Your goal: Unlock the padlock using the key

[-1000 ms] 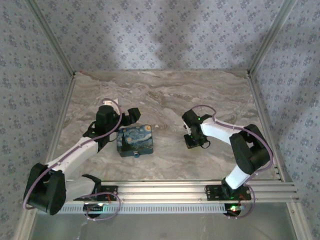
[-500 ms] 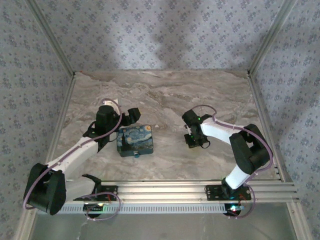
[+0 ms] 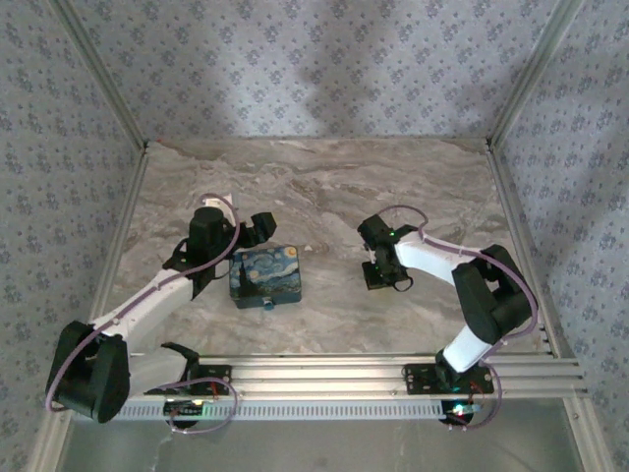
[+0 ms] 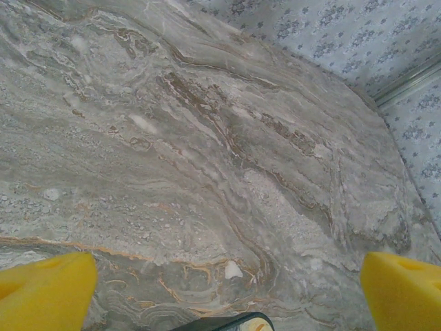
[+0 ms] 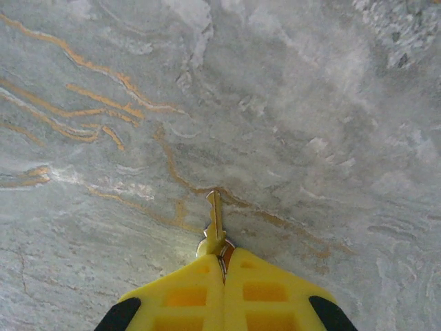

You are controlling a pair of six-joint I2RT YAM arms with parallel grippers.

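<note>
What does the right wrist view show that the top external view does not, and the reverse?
Right wrist view adds: the key, its blade sticking out past the shut right end effector.
Top external view adds: the box, what looks like the small blue padlock at its near edge, the open left end effector by the box's far left corner, and the patterned walls.
Shared: the marble table and the right end effector.
</note>
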